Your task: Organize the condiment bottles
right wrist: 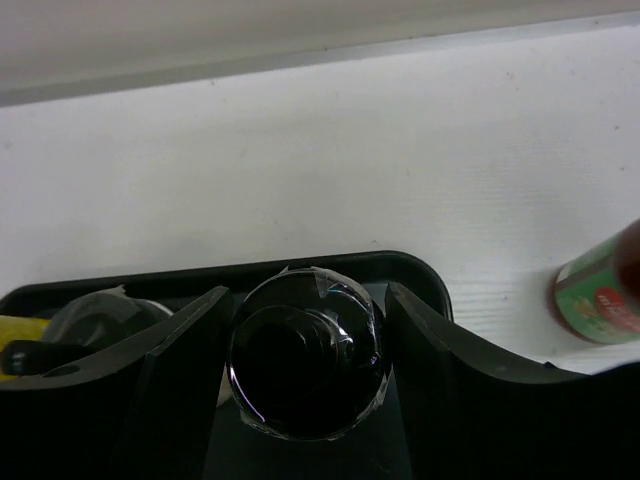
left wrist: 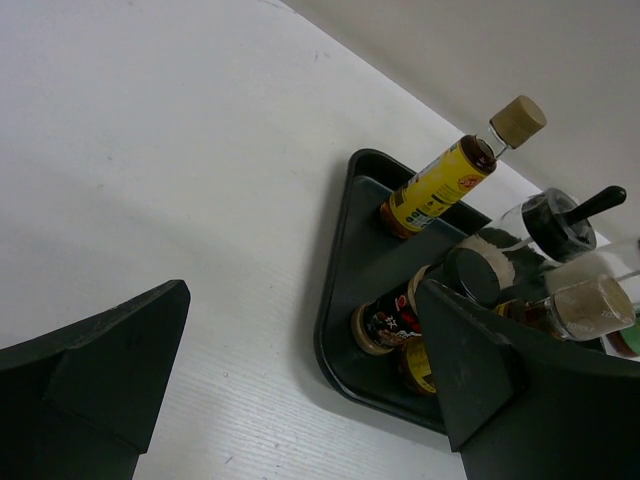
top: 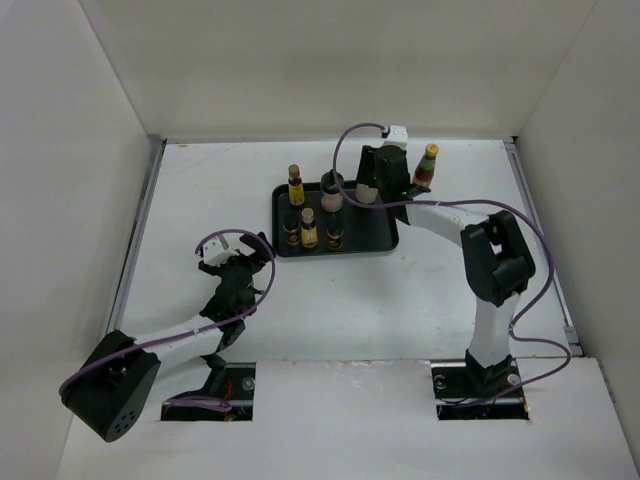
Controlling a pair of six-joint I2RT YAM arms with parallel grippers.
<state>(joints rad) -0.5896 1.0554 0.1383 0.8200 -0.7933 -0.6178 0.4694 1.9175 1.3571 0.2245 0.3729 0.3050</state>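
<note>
The right pincer [right wrist: 305, 295] is pinching the shaker [right wrist: 305, 365] by its dark lid, one finger pressed to each side. It hangs over the far right corner of the tray [right wrist: 400, 265]. I cannot tell whether the shaker's base is down on the tray floor.

To do this step well, I would keep the shaker upright and lower it straight into that corner. It should stay clear of the dark-capped bottle [top: 331, 191] just to its left. The fingers should part only once the base sits flat, then lift straight up so the lid is not dragged.

Four more bottles [top: 309, 229] stand on the left half of the tray. The yellow-capped bottle [top: 427, 166] stands on the table [top: 200, 190], just right of the tray, and looks to be the last one out. The left pincer [top: 235, 264] hangs spread wide and empty, near and left of the tray.
</note>
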